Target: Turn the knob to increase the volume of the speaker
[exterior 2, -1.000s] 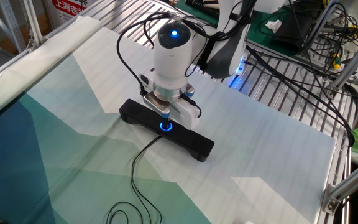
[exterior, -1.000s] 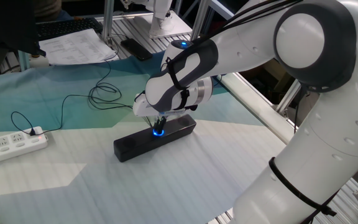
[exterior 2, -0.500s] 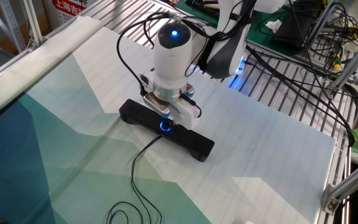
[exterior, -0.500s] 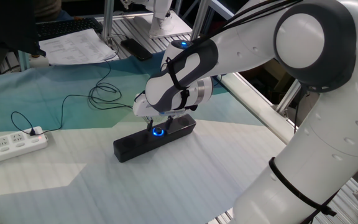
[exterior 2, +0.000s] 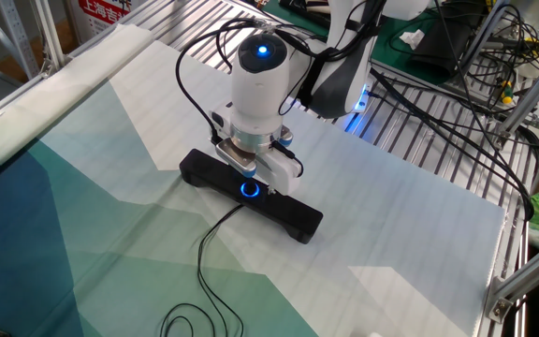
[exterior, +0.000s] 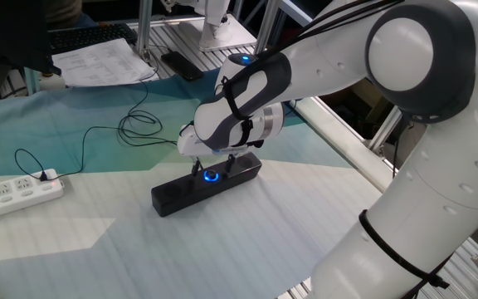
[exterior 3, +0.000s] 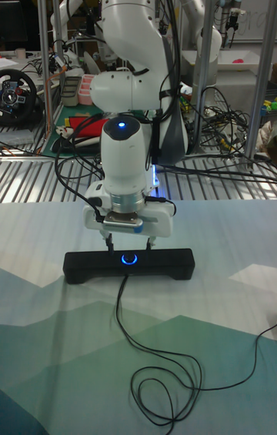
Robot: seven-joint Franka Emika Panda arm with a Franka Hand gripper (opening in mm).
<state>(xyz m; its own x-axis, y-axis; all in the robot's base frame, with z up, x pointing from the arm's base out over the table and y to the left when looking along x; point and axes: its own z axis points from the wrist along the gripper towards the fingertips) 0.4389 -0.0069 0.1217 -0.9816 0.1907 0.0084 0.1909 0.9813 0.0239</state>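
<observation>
The gripper [exterior 3: 128, 240] hangs right over the knob [exterior 3: 128, 258], fingers spread wide, one fingertip [exterior 3: 105, 242] on each side of the glowing ring and above it, holding nothing (no contact that can be made out from the tall view). That blue-lit knob [exterior: 212, 175] sits midway along the speaker [exterior: 205, 185], a black bar lying flat on the teal-and-white cloth [exterior 2: 120, 225]. From the speaker's front a thin black cable [exterior 3: 146, 362] trails away and coils. Off to the side, well apart, a white power strip [exterior: 12, 196] lies on the cloth.
</observation>
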